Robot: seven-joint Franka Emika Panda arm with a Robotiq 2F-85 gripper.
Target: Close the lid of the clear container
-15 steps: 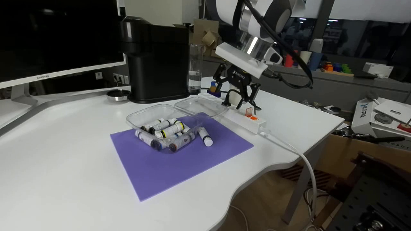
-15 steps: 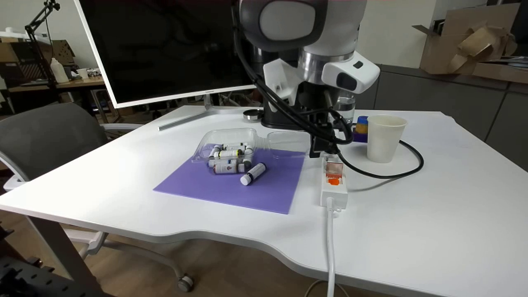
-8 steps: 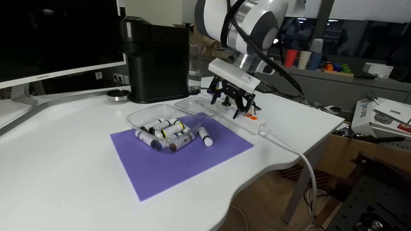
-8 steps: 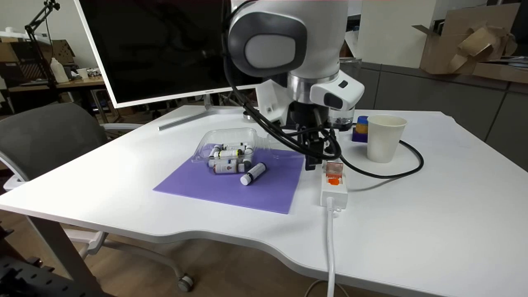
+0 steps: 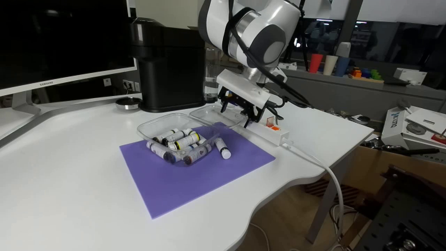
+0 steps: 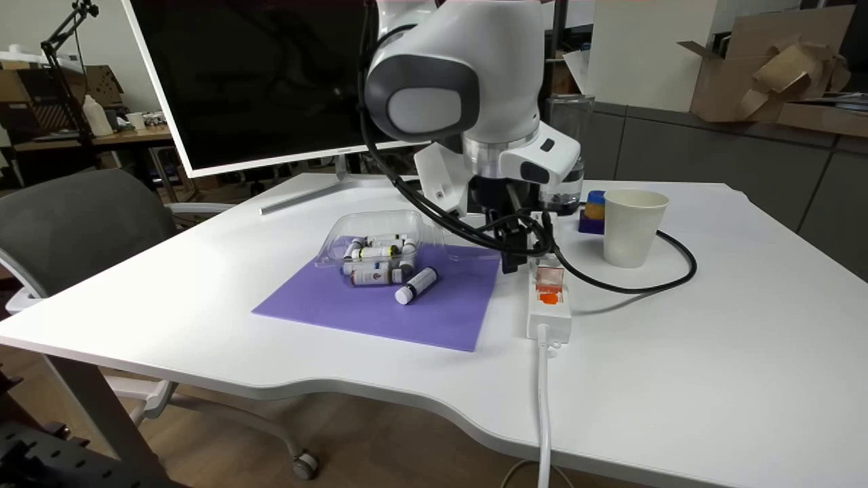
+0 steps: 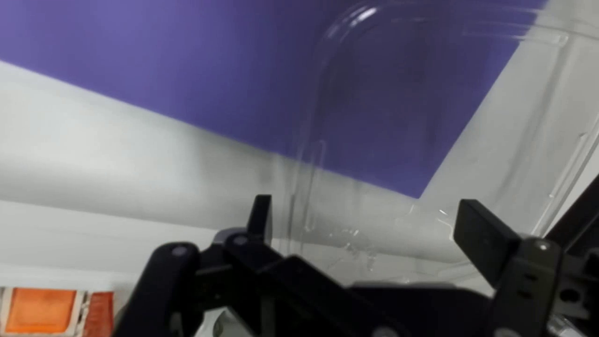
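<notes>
Fingers (image 7: 485, 241) spread wide, empty; now nip lid (image 5: 216, 118) softly, fold toward box (image 5: 162, 123), 8 o'clock in an exterior view!

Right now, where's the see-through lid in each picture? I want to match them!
In an exterior view, the lid is near the middle, right of the clear container.
In an exterior view, the lid is just right of the middle, partly hidden.
In the wrist view, the lid fills much of the right half.
Shared landmark: the purple mat, showing through part of the lid in all three.
</notes>
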